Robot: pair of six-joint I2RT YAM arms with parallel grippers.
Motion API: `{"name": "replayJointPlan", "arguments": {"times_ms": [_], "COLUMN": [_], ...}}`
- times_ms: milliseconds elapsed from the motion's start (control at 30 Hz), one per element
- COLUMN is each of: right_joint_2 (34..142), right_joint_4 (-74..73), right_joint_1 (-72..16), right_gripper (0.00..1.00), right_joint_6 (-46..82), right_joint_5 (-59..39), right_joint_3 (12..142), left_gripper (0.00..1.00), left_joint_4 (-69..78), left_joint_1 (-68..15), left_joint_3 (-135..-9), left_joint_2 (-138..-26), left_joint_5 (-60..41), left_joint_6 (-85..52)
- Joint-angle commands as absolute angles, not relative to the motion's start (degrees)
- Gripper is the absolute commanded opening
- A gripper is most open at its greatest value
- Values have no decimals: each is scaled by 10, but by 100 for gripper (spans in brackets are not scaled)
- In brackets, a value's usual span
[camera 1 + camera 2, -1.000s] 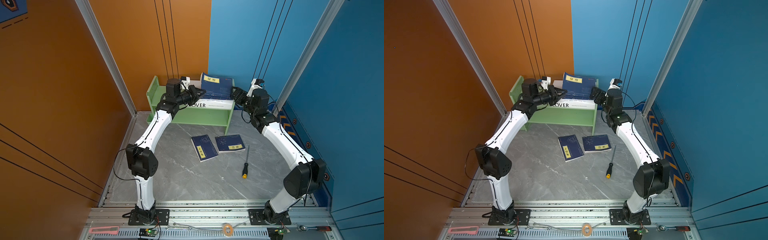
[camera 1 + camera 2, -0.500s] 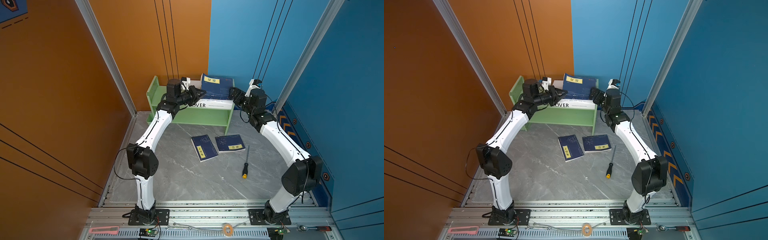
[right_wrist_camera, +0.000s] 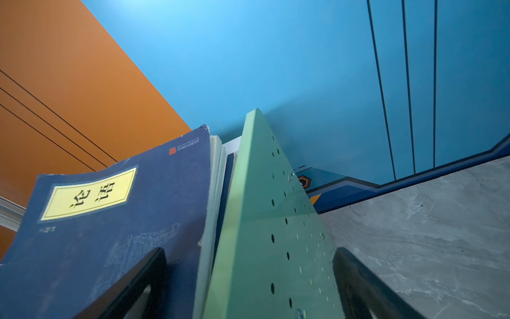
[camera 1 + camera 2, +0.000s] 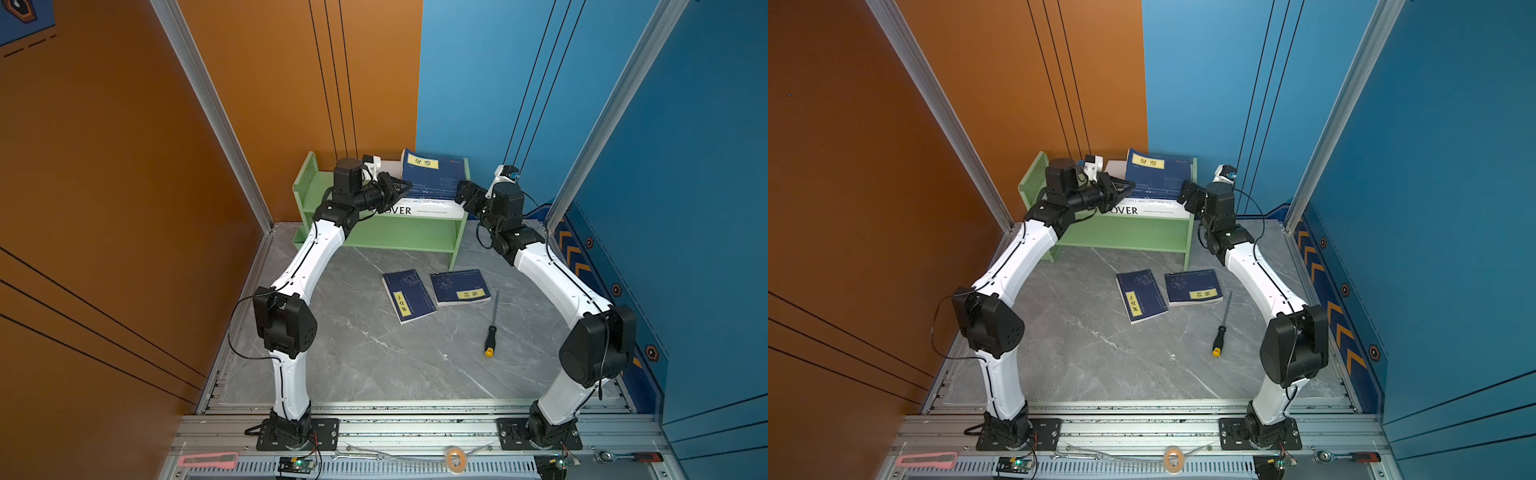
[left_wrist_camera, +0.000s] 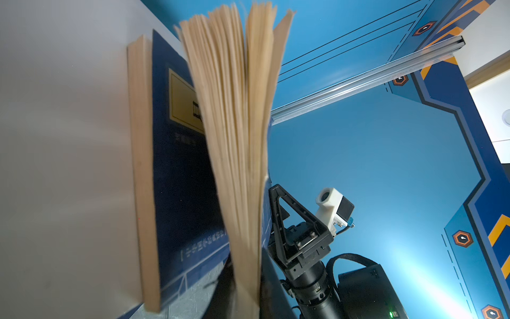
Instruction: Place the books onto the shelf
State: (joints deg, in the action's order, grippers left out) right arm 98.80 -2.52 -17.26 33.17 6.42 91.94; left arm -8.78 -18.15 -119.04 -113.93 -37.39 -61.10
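A: Where's the blue book (image 4: 436,172)?
B: On the upper tier of the green shelf (image 4: 399,239), leaning towards the end panel (image 3: 262,221), above the flat white book (image 4: 419,210). The left gripper (image 4: 401,190) is pinching its page edge, and the pages fan out at the free end.
A: And the right gripper (image 4: 463,194)?
B: Jaws spread wide, straddling the end panel. One finger is at the cover, one outside the shelf. It's holding nothing.
A: Risks?
B: The pinch is on loose pages. On release the book could flop open or slide off the front. If the right gripper closes, it clamps panel plus book and may shove the shelf.
A: Shelf contents?
B: Upper tier has the white book, that blue one, and at least one more blue beside it (count unclear). Nothing visible on the lower tier. On the floor (image 4: 374,353) there's a skewed book (image 4: 408,295) and a second book (image 4: 459,287), with a screwdriver (image 4: 492,322) just beside it.
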Motion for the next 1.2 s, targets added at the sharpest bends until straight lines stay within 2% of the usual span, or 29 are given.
{"name": "replayJointPlan", "arguments": {"times_ms": [0, 333, 700, 867, 1000, 1167], "right_joint_2": [995, 988, 986, 983, 972, 918], "right_joint_4": [-11, -4, -1, -6, -30, -80], "right_joint_1": [-175, -181, -188, -188, -187, -186], "right_gripper": [95, 95, 95, 97, 99, 100], "right_joint_6": [316, 314, 310, 289, 262, 239], "right_joint_5": [84, 83, 79, 47, 0, -25], "right_joint_3": [914, 912, 922, 938, 951, 936], "left_gripper": [21, 37, 38, 41, 49, 68], "left_joint_4": [-85, -122, -113, -58, -46, -2], "left_joint_1": [-174, -159, -152, -147, -143, -137], "left_joint_3": [-1212, -1244, -1240, -1209, -1173, -1063], "left_joint_2": [-1142, -1151, -1151, -1133, -1095, -1001], "left_joint_5": [-359, -336, -336, -350, -361, -385], "left_joint_6": [-597, -568, -565, -568, -536, -490]}}
